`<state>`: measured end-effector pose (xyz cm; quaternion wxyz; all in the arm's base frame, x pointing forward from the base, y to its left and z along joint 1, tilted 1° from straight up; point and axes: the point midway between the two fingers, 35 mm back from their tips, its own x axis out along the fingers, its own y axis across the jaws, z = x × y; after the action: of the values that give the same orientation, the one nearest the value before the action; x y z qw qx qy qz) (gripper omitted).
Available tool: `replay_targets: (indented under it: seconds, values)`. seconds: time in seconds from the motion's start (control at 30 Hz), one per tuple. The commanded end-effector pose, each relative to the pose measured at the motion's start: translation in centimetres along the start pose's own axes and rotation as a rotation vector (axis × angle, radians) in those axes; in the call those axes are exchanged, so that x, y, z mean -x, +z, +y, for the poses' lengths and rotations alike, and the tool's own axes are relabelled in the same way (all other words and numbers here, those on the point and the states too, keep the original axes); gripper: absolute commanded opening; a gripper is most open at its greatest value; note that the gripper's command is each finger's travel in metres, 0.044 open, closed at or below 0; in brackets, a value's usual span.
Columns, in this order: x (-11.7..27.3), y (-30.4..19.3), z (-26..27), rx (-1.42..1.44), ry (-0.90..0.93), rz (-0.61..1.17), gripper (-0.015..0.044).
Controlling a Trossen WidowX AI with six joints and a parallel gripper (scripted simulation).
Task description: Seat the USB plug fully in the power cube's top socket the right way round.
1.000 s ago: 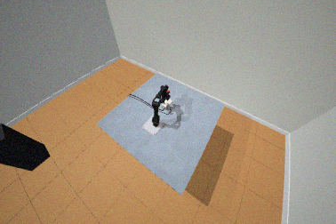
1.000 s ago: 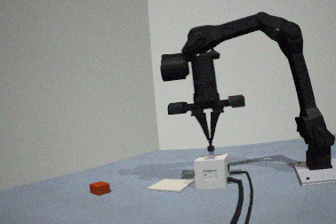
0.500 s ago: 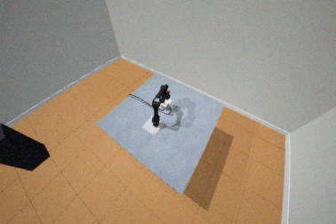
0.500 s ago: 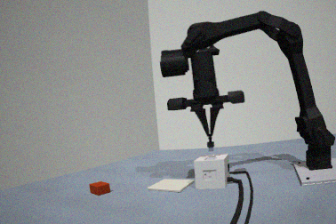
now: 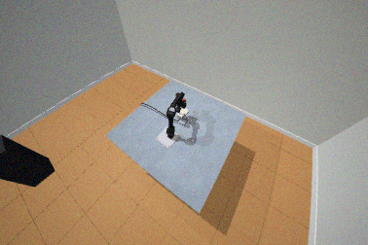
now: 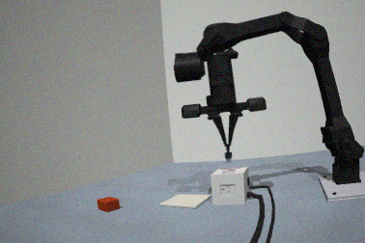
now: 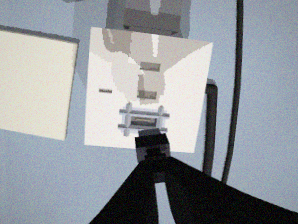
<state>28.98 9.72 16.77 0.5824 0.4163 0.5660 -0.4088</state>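
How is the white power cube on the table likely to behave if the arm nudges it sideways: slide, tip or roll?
The power cube would probably slide rather than roll, since it rests on a flat face. It looks about as wide as tall, so tipping seems unlikely. The two black cables plugged into its side may drag on it. The end effector hangs above it, shut on the USB plug.
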Motion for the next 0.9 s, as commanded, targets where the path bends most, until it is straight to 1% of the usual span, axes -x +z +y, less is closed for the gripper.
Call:
replay_targets:
  seconds: [0.0,0.87]
  values:
    - [-0.07,0.0,-0.05,0.113,-0.002,0.0,0.0]
    - [-0.07,0.0,-0.05,0.794,-0.002,0.001,0.0]
